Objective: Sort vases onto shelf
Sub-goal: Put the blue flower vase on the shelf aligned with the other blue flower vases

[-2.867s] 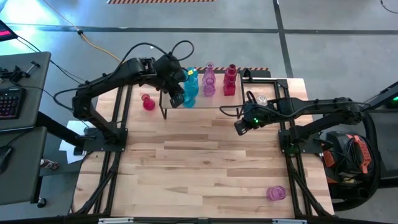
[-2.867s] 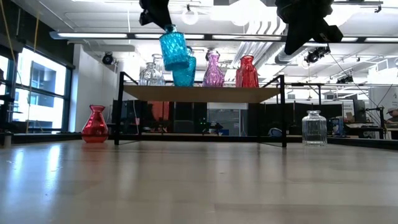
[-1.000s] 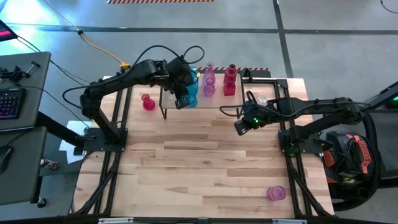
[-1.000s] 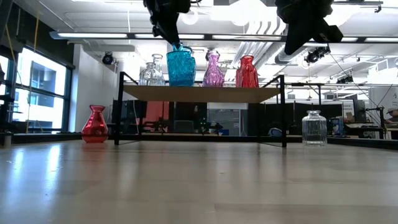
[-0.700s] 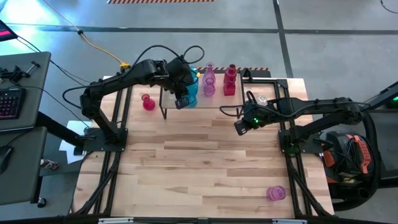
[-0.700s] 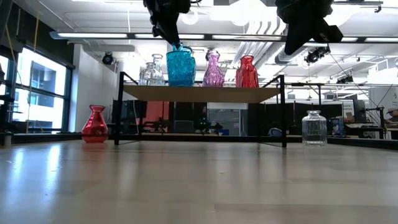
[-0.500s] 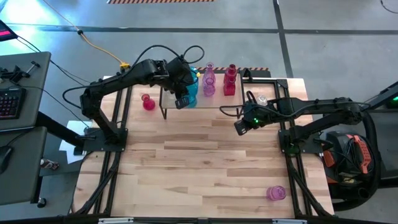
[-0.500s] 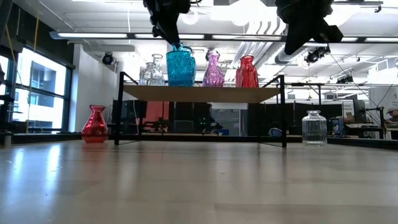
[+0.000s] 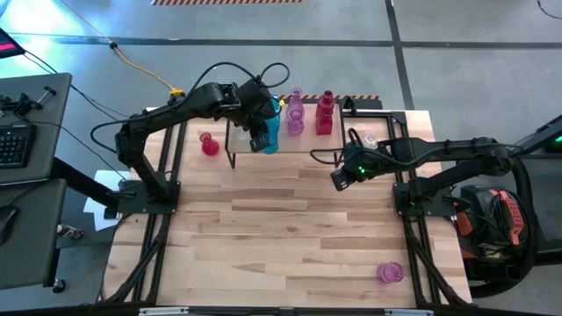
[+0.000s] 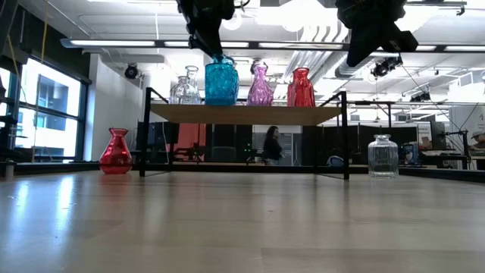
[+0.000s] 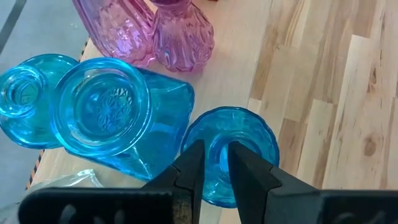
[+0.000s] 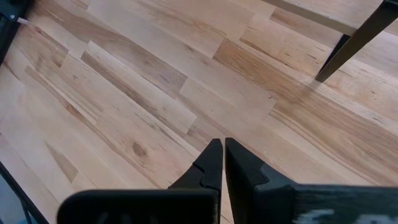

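Observation:
The shelf (image 10: 242, 114) stands at the table's far edge. Clear (image 10: 185, 89), teal, pink (image 10: 260, 85) and red (image 10: 301, 87) vases stand on its top. My left gripper (image 9: 260, 140) (image 11: 215, 163) is above the shelf's left part, part open at the nearest teal vase (image 10: 220, 80) (image 11: 231, 155), which stands upright on its base. Two more teal vases (image 11: 102, 109) stand just behind it. My right gripper (image 9: 338, 183) (image 12: 222, 147) hovers shut over bare table, near the shelf's right front leg. My left gripper is at the rim of the teal vase's mouth (image 11: 211, 138). It comes from above, pointing down. One finger (image 11: 245, 165) is inside the mouth and the other (image 11: 189, 167) outside, with the rim wall loose between them. The vase's base rests on the shelf top.
A red vase (image 9: 209, 145) stands on the table left of the shelf, and a clear jar (image 10: 383, 155) right of it. A pink vase (image 9: 390, 272) lies near the table's near right corner. A person walks in the room beyond.
Nearly three seconds ago my left gripper carried the teal vase tilted above the shelf's left front edge. It then moved toward the far edge and down, and the vase came upright onto the shelf top. Over the last second both have stayed almost still.

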Controlling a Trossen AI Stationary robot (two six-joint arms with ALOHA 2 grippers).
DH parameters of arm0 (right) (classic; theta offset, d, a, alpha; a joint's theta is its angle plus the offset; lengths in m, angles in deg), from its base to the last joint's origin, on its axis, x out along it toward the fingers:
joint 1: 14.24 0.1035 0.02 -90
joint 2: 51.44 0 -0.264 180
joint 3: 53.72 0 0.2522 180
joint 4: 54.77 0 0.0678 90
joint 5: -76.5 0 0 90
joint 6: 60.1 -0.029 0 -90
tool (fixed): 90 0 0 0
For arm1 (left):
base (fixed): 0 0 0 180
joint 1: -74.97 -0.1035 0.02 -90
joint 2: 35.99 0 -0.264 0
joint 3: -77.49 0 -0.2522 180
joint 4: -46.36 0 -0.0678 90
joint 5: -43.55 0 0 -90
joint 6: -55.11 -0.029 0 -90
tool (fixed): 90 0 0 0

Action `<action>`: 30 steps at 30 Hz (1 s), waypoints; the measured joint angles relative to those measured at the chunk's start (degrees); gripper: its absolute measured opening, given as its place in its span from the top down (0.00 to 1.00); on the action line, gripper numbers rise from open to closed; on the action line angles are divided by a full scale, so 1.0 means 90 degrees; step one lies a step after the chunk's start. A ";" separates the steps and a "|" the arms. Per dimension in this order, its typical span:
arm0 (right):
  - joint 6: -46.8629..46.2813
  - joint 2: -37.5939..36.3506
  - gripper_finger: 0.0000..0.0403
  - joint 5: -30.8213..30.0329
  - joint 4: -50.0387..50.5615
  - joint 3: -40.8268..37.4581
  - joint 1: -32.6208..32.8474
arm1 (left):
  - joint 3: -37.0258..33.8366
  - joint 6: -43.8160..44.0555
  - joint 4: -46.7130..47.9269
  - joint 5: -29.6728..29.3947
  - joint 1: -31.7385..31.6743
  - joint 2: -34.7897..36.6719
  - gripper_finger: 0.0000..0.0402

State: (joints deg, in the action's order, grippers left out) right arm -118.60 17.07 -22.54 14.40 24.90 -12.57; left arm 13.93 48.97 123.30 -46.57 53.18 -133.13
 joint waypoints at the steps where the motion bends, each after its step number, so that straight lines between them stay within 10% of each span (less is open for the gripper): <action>1: 0.0000 0.0000 1.00 -0.0001 0.0001 0.0000 0.0000 | 0.0000 -0.0004 -0.0002 -0.0009 -0.0004 0.0000 0.84; 30: 0.0000 0.0000 1.00 -0.0001 0.0000 0.0000 -0.0001 | -0.0010 0.0006 -0.0203 -0.0050 -0.0190 -0.0010 0.84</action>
State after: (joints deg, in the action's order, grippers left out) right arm -118.60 17.07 -22.55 14.40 24.90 -12.58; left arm 13.84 49.02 121.47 -47.03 51.47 -133.22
